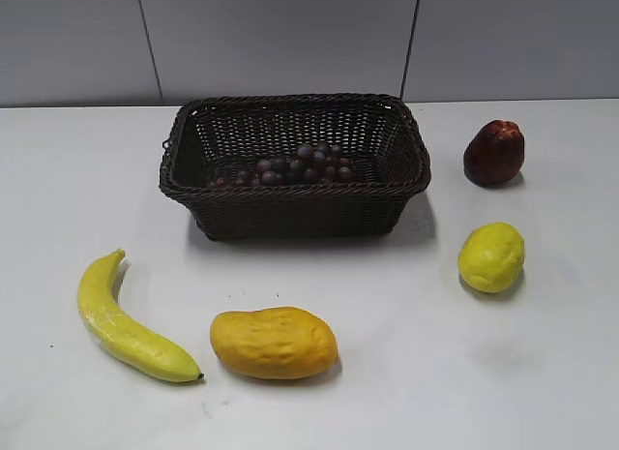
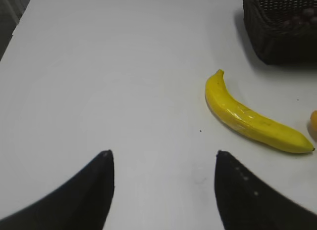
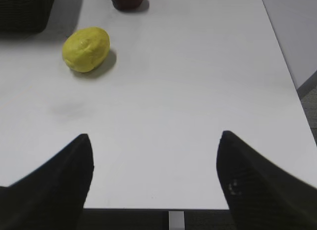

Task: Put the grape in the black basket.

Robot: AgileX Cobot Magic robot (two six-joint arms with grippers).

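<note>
The grape (image 1: 302, 165) lies inside the black basket (image 1: 290, 210), on its floor toward the front wall, so the placing looks done. Left gripper (image 2: 163, 190) is spread wide and empty over bare table (image 2: 99, 81), well short of the basket; right gripper (image 3: 154, 178) is likewise wide and empty near the table's front edge. Doing this step well likely means keeping both arms back and clear of the basket, banana (image 2: 247, 118) and lemon (image 3: 86, 49), with no nudging.
</note>
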